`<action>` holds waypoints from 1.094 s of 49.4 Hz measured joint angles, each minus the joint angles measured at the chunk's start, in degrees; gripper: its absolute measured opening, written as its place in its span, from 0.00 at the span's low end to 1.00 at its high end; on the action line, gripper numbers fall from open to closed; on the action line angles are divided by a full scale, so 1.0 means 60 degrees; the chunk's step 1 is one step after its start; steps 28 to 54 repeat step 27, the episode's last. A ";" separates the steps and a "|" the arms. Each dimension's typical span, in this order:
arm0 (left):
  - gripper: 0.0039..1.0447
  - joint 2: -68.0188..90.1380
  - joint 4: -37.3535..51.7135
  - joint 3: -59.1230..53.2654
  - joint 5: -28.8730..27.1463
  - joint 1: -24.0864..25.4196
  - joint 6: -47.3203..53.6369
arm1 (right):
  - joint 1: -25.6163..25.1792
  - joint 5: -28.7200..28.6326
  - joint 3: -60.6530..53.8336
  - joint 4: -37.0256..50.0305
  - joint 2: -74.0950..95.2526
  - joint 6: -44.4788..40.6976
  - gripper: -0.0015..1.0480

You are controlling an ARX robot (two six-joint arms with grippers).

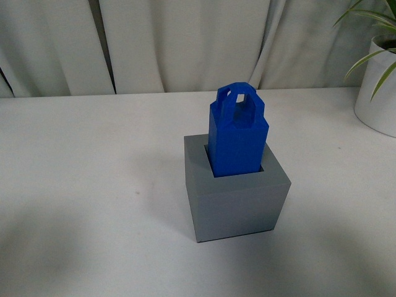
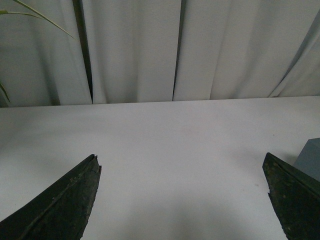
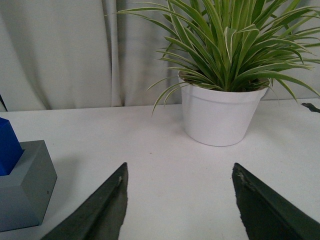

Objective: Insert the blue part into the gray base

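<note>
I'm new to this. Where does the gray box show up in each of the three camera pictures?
Front view: the gray base sits mid-picture with the blue part standing in its recess.
Left wrist view: only a gray corner at the right edge.
Right wrist view: at the lower left, the blue part poking up.
Shared landmark: the white curtain.
</note>
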 joint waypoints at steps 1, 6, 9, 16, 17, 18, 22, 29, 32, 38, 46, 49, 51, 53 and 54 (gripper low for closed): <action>0.94 0.0000 0.0000 0.0000 0.0000 0.0000 0.0004 | 0.0000 0.0000 0.0000 0.0000 0.0000 0.0000 0.73; 0.94 0.0000 0.0000 0.0000 0.0000 0.0000 0.0000 | 0.0000 -0.0004 0.0000 0.0000 0.0000 0.0000 0.92; 0.94 0.0000 0.0000 0.0000 0.0000 0.0000 0.0004 | 0.0000 -0.0004 0.0000 0.0000 0.0000 0.0004 0.93; 0.94 0.0000 0.0000 0.0000 0.0000 0.0000 0.0000 | 0.0000 0.0000 0.0000 0.0000 0.0000 0.0004 0.93; 0.94 0.0000 0.0000 0.0000 0.0000 0.0000 0.0004 | 0.0000 -0.0004 0.0000 0.0000 0.0000 0.0004 0.93; 0.94 0.0000 0.0000 0.0000 0.0000 0.0000 0.0000 | 0.0000 0.0000 0.0000 0.0000 0.0000 0.0004 0.93; 0.94 0.0000 0.0000 0.0000 0.0000 0.0000 0.0000 | 0.0000 0.0000 0.0000 0.0000 0.0000 0.0004 0.93; 0.94 0.0000 0.0000 0.0000 0.0000 0.0000 0.0004 | 0.0000 0.0000 0.0000 0.0000 0.0000 0.0004 0.93; 0.94 0.0000 0.0000 0.0000 0.0000 0.0000 0.0004 | 0.0000 0.0000 0.0000 0.0000 0.0000 0.0004 0.93; 0.94 0.0000 0.0000 0.0000 0.0000 0.0000 0.0004 | 0.0000 0.0000 0.0000 0.0000 0.0000 0.0004 0.93; 0.94 0.0000 0.0000 0.0000 0.0000 0.0000 0.0004 | 0.0000 0.0000 0.0000 0.0000 0.0000 0.0004 0.93; 0.94 0.0000 0.0000 0.0000 0.0000 0.0000 0.0004 | 0.0000 0.0000 0.0000 0.0000 0.0000 0.0004 0.93; 0.94 0.0000 0.0000 0.0000 0.0000 0.0000 0.0004 | 0.0000 0.0000 0.0000 0.0000 0.0000 0.0004 0.93; 0.94 0.0000 0.0000 0.0000 0.0000 0.0000 0.0004 | 0.0000 0.0000 0.0000 0.0000 0.0000 0.0004 0.93; 0.94 0.0000 0.0000 0.0000 0.0000 0.0000 0.0004 | 0.0000 0.0000 0.0000 0.0000 0.0000 0.0004 0.93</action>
